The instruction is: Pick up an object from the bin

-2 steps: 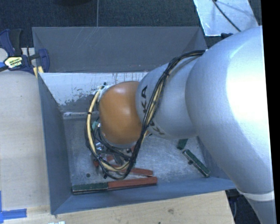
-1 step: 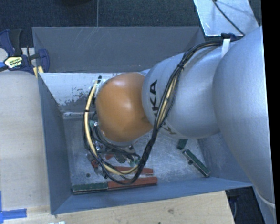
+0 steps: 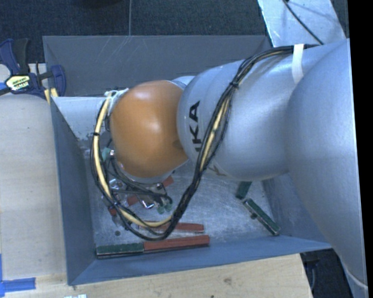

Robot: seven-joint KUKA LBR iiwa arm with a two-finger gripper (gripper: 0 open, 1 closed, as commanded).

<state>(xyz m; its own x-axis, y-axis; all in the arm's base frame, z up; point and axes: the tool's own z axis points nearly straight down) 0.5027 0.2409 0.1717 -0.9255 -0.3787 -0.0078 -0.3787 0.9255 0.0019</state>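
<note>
My gripper [image 3: 141, 193] is low in the left half of the bin, mostly hidden under the arm's orange dome and looped cables. Only dark metal parts of it show below the dome. Small reddish pieces [image 3: 130, 198] lie right by those parts. A short reddish-brown stick [image 3: 187, 228] lies just in front of the gripper. Along the bin's front wall lie two thin sticks end to end, a green one at the left and a red one at the right [image 3: 178, 243].
A dark green bar [image 3: 261, 216] lies slanted in the bin's right part, with a small green piece [image 3: 243, 189] just behind it. The thick silver arm covers the bin's back and right side.
</note>
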